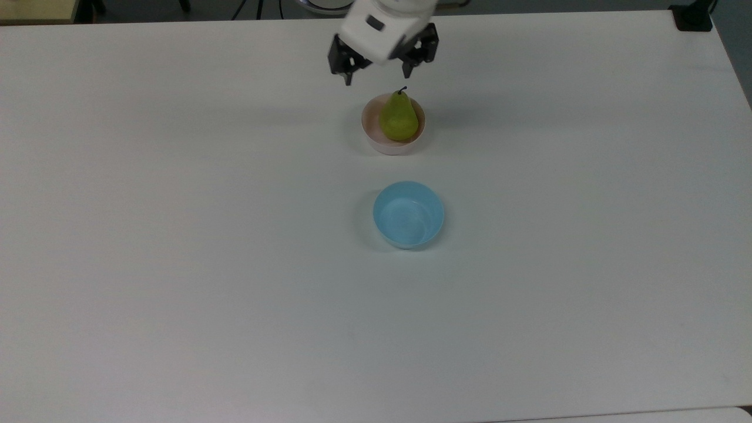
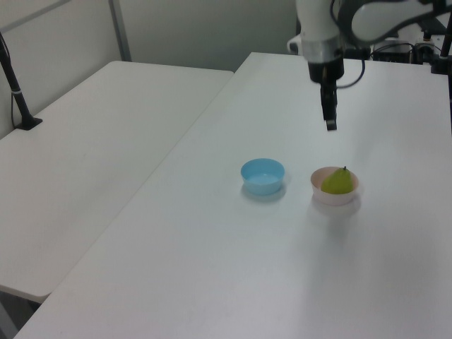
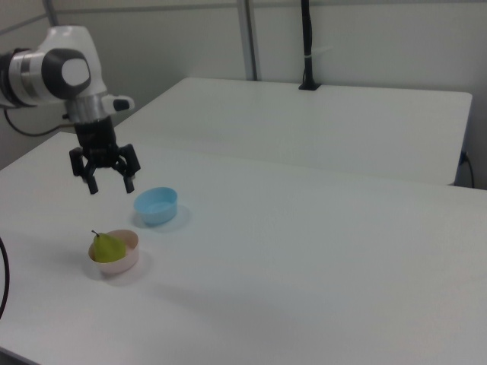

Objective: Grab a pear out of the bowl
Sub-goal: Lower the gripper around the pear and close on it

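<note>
Gripper (image 3: 111, 185) fingers spread in right view; edge-on in left view.

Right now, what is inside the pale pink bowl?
One small yellow-green pear sits inside the pale pink plastic bowl, its dark stem pointing up. The bowl's floor under the pear is covered, so anything beneath it cannot be seen.

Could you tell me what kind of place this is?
Probably a robotics lab or test room. A robot arm with a gripper hangs over a plain white table holding just two plastic bowls and a pear, and a second bare table stands beside partition walls.
</note>
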